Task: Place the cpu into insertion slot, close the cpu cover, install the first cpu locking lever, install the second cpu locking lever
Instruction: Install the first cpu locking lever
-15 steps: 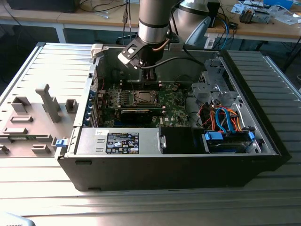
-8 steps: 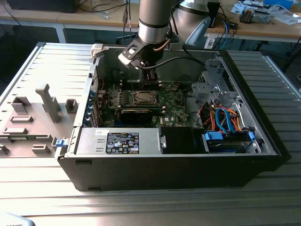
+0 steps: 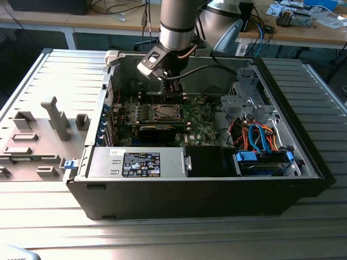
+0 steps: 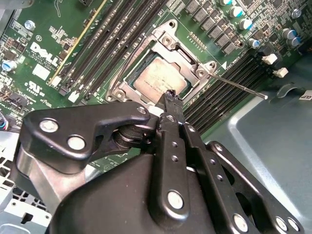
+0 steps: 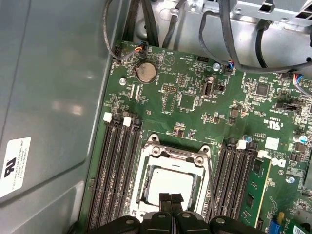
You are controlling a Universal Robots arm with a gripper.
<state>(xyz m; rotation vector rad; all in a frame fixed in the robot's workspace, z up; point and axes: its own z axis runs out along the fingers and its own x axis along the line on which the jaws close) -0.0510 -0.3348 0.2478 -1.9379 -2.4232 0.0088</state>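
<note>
Open computer case (image 3: 162,197) on a ribbed table (image 3: 162,238). At the exterior view's centre, the gripper (image 3: 172,93), jaws closed and empty, hovers close above the cpu (image 4: 158,80), which sits in the insertion slot (image 3: 164,112) under the lowered cpu cover (image 5: 173,155). A thin locking lever (image 4: 239,87) juts free; a glancing push could slip and scrape the board (image 5: 161,117).

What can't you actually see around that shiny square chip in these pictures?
- First wrist view: one side of the cpu cover is hidden by the gripper and cut off by the picture edge.
- Second wrist view: whether the fingertip touches the cpu cannot be told, because the finger itself hides the contact spot.
- Exterior view: the insertion slot is too small to tell how its levers lie.
</note>
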